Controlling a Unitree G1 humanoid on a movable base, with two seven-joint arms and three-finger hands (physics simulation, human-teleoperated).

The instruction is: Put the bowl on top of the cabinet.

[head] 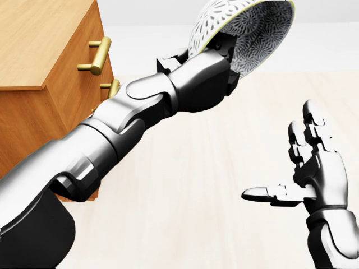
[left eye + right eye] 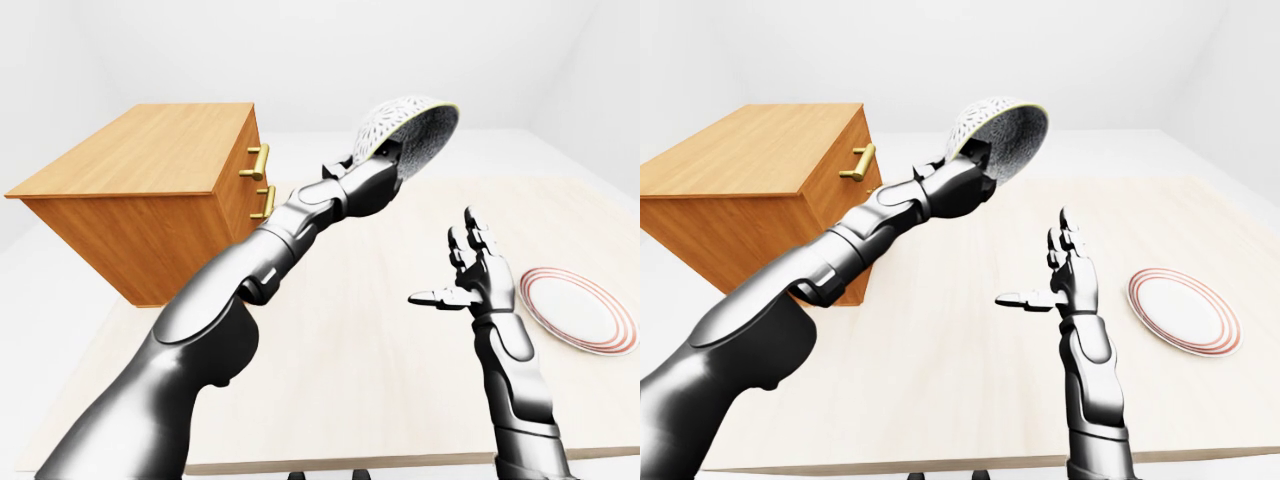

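While the left hand (image 1: 205,84) gripped it, the bowl (image 1: 258,28) hung right of the cabinet (image 1: 33,50) in the head view, not over its top. The right hand (image 1: 317,168) stood open, farther right.

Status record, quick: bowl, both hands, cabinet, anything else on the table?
bowl: airborne, tipped on its side, right of the cabinet in the left-eye view
left hand: shut on the bowl's rim
right hand: open, empty, below the bowl, apart from it
cabinet: wooden, bowl not yet on top
plate: red-rimmed, on the table at right
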